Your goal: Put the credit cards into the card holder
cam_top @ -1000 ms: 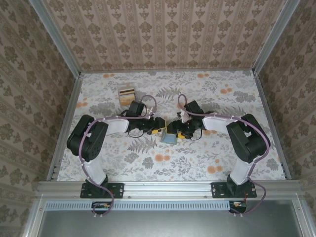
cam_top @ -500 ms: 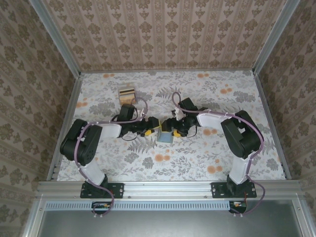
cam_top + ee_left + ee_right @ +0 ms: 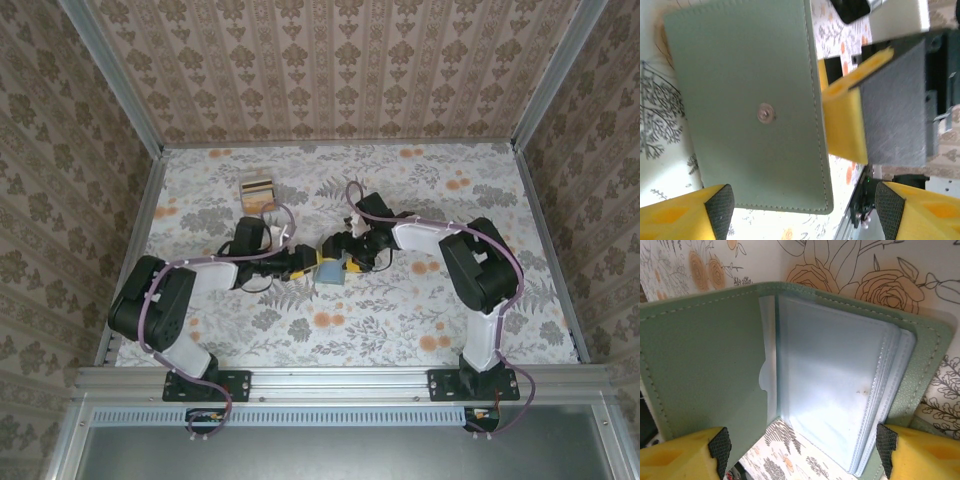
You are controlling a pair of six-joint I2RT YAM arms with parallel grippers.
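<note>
- The wallet point(image 3: 331, 272) sits open near the middle of the table point(image 3: 430, 200), with a gripper crowding it from each side.
- The left gripper point(image 3: 802, 210) has its jaws spread wide at the wallet's outer cover, the face with the snap point(image 3: 765, 112). It pinches nothing.
- The right gripper point(image 3: 802, 450) has its jaws spread wide too, facing the wallet's inside where the clear sleeves point(image 3: 830, 385) fan out. I can see no clamp on it.
- The cards point(image 3: 258, 189) sit well apart from the wallet, beyond it and to its left. None is in a pocket yet.
- Risk: with neither hand gripping, the cover may fold shut over the sleeves, leaving a card no pocket to enter.
- Risk: the left wrist view shows the right gripper's finger just beside the wallet's edge. A careless closing could knock fingers together or shove the wallet.
- Risk: the sleeves are thin and stacked, so a finger could catch several and crumple them.
</note>
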